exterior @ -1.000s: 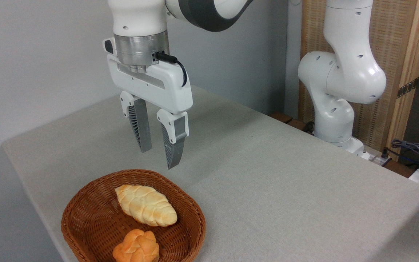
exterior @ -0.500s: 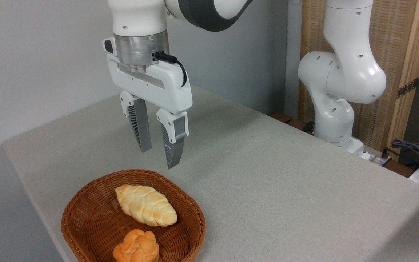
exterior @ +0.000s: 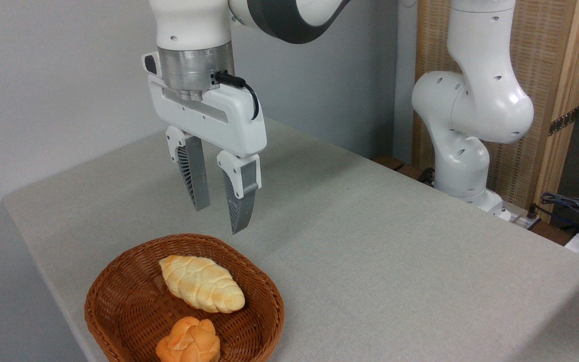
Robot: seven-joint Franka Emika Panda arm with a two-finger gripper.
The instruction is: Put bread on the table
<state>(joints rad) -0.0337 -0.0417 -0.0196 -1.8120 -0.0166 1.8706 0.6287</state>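
Note:
The bread [exterior: 189, 343], a small orange-golden knotted bun, lies at the near end of a brown wicker basket [exterior: 113, 301] on the grey-beige table [exterior: 370, 251]. A longer pale braided loaf [exterior: 200, 282] rests behind it in the same basket. My gripper [exterior: 218, 220] hangs above the basket's far rim, pointing down. Its two grey fingers stand apart, open, with nothing between them. It is well above and behind the bread, touching nothing.
The arm's white base [exterior: 465, 151] stands at the table's far right edge. A wooden panel [exterior: 546, 75] rises behind it, and cables [exterior: 576, 206] lie at the right. The table's left edge runs close to the basket.

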